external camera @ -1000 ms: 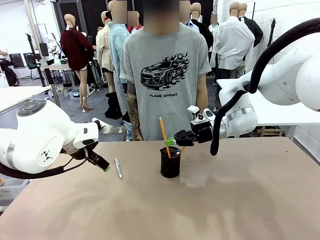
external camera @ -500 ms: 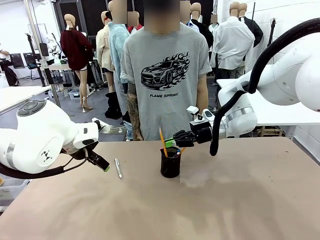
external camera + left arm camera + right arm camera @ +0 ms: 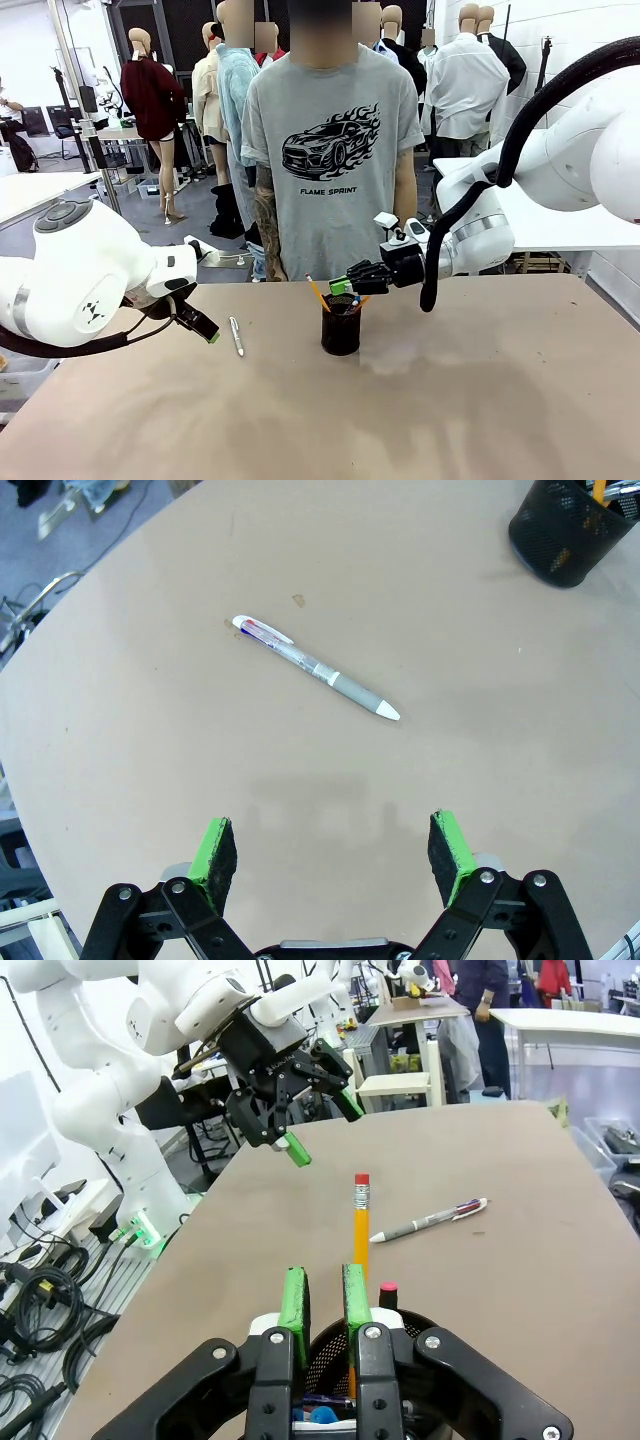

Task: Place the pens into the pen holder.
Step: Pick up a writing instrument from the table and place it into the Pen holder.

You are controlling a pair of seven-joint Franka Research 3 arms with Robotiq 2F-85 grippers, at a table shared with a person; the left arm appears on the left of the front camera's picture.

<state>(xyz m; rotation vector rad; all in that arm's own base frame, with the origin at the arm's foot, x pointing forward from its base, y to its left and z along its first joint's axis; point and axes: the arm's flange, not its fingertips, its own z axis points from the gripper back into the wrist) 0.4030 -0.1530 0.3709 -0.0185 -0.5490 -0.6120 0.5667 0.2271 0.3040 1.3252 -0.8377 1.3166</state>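
Observation:
The pen holder [image 3: 341,328], a black mesh cup, stands mid-table. An orange pencil [image 3: 316,292] leans left out of it, and in the right wrist view that pencil [image 3: 360,1222] rises just beyond my fingers beside a dark pen's red tip [image 3: 388,1288]. My right gripper [image 3: 346,286] hovers right over the holder's rim [image 3: 418,1322], its jaws slightly apart with nothing between them. A silver-grey pen [image 3: 236,336] lies on the table left of the holder. My left gripper [image 3: 332,845] hangs open above and short of this pen [image 3: 315,667].
A person in a grey T-shirt [image 3: 330,150] stands at the far edge, just behind the holder. The left arm's gripper [image 3: 296,1148] hangs over the table's left part. The near half of the tan tabletop [image 3: 400,420] is bare.
The pencil slid down out of my right gripper into the holder and now leans left. The right jaws parted slightly. The left arm stayed still.

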